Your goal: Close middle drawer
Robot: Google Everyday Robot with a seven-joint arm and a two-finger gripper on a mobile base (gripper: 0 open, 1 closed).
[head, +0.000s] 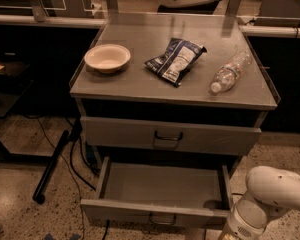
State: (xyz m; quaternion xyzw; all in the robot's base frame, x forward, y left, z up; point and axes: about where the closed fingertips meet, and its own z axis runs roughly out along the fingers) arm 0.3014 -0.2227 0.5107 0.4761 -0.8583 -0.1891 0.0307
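One pale bowl (107,58), one crumpled dark snack bag (176,60) and one clear plastic water bottle (230,72) lying on its side sit well apart in a row on the cabinet top (140,81), a flat grey metal surface with a low raised rim. Two drawer fronts show below it. The upper drawer (120,134) is shut and carries a dark wire handle at its centre. The middle drawer (115,211) is beneath it, pulled far out toward the camera: wide, shallow and grey, with a low front panel, a small dark wire handle (162,219) at the centre, and a bare grey floor inside. The cabinet stands on a speckled terrazzo floor (20,199), with black cables (72,159) trailing at its left and a black bar (51,166) lying slantwise beside them; grey benches and rails run behind. One white robot arm (272,194) bulges in at the lower right, just beside the open drawer's right front corner. Its gripper is past the bottom edge, out of sight, so I cannot tell its state.
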